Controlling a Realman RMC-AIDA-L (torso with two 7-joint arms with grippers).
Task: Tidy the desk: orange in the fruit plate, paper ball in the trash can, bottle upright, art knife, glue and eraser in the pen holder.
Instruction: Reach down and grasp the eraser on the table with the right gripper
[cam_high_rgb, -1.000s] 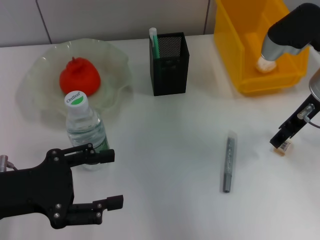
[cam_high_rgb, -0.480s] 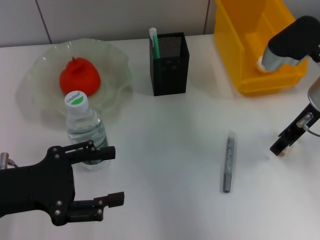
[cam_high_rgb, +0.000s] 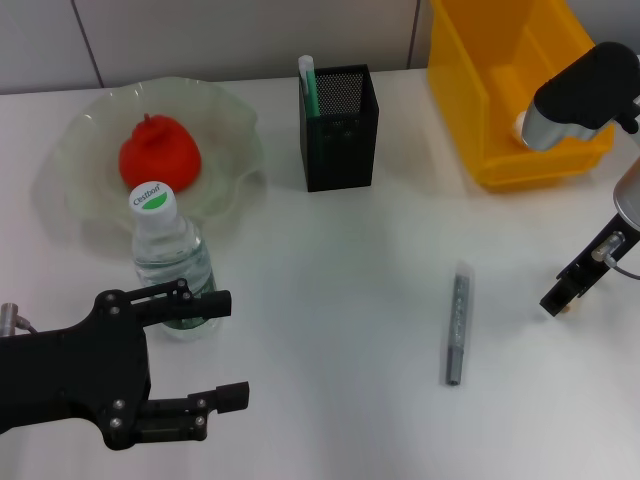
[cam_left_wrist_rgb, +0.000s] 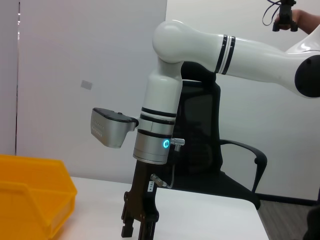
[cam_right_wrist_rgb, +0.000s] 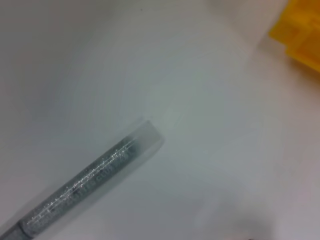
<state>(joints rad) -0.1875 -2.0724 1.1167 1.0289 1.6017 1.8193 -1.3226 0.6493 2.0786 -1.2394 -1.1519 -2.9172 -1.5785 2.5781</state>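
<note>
The eraser (cam_high_rgb: 566, 305) shows only as a sliver at the tip of the right end effector (cam_high_rgb: 556, 300), low over the tabletop (cam_high_rgb: 350, 260) near its right edge; I cannot tell whether it is gripped. Bare tabletop lies between there and the grey glitter pen (cam_high_rgb: 457, 322), well apart from the pen holder (cam_high_rgb: 339, 127) and trash can (cam_high_rgb: 510, 90). The left end effector (cam_high_rgb: 225, 345) hangs spread wide just before the upright bottle (cam_high_rgb: 170, 258), whose cap lettering reads "Cestbon".
</note>
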